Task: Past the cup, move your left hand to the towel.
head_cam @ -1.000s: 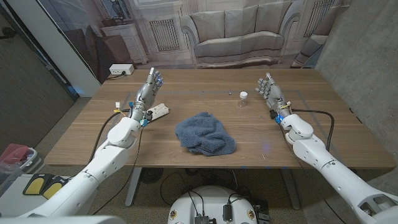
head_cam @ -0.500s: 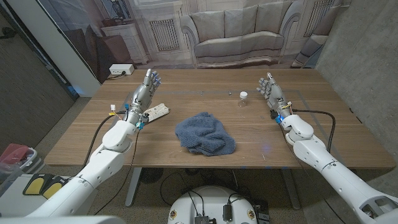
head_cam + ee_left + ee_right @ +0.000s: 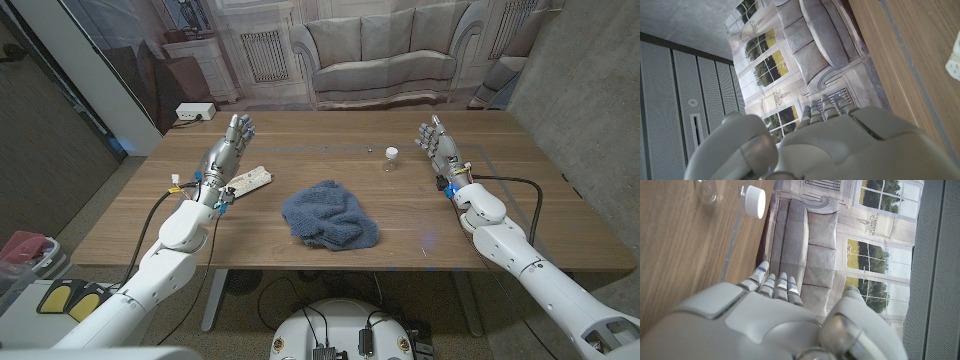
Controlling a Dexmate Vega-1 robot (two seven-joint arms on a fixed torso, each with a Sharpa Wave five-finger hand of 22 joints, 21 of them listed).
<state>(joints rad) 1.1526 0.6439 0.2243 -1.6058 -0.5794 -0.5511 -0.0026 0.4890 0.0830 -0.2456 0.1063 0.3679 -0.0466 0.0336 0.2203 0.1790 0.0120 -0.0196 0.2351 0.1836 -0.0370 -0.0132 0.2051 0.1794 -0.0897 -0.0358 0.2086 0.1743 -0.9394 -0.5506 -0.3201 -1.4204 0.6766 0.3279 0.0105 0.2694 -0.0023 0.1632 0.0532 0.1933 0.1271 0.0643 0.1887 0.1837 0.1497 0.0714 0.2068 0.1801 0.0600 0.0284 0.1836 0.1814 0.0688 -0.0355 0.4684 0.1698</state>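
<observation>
A: Left robot hand [image 3: 226, 150]?
B: Fingers apart, empty. Towel [image 3: 329, 214] lies to its right, nearer the robot.
A: Anything near?
B: Power strip [image 3: 250, 181] just beside; small cup [image 3: 390, 157], perhaps clear, near the right robot hand [image 3: 436, 142], also spread.

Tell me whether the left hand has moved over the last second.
Yes. The left hand has drifted outward, away from the blue towel, towards the table's left edge.
</observation>
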